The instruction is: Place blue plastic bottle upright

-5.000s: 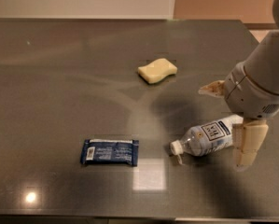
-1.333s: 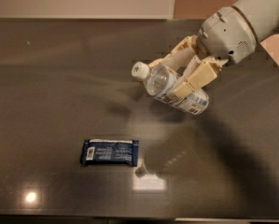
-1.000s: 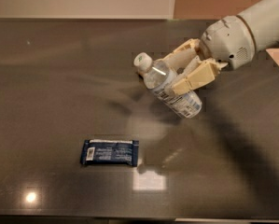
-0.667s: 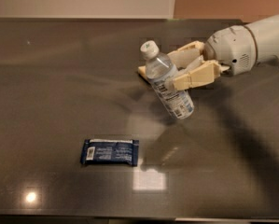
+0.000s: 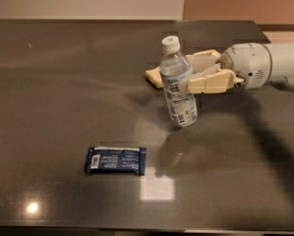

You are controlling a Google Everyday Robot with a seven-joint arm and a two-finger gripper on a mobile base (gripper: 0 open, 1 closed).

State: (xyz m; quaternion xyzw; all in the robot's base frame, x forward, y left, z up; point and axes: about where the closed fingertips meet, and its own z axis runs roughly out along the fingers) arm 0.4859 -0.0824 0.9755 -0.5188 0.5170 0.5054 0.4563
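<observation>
Dark glossy counter (image 5: 63, 82), and we're at the set-down: the blue plastic bottle (image 5: 182, 104) sits up and right of the dark blue packet (image 5: 116, 160), cap on top, leaning slightly left. The tool (image 5: 188, 75) clamps its midsection from the far side of the packet. Next, I'd say, straighten it, seat the base flat, then let go — base contact, can't tell.

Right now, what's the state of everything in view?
bottle: capped, nearly upright, top leaning slightly left, held in the gripper; can't tell if its base touches the table.
gripper: right of centre, reaching in from the right, jaws shut on the bottle.
packet: lying flat, front left, untouched.
sponge: on the table behind the bottle, partly hidden.
</observation>
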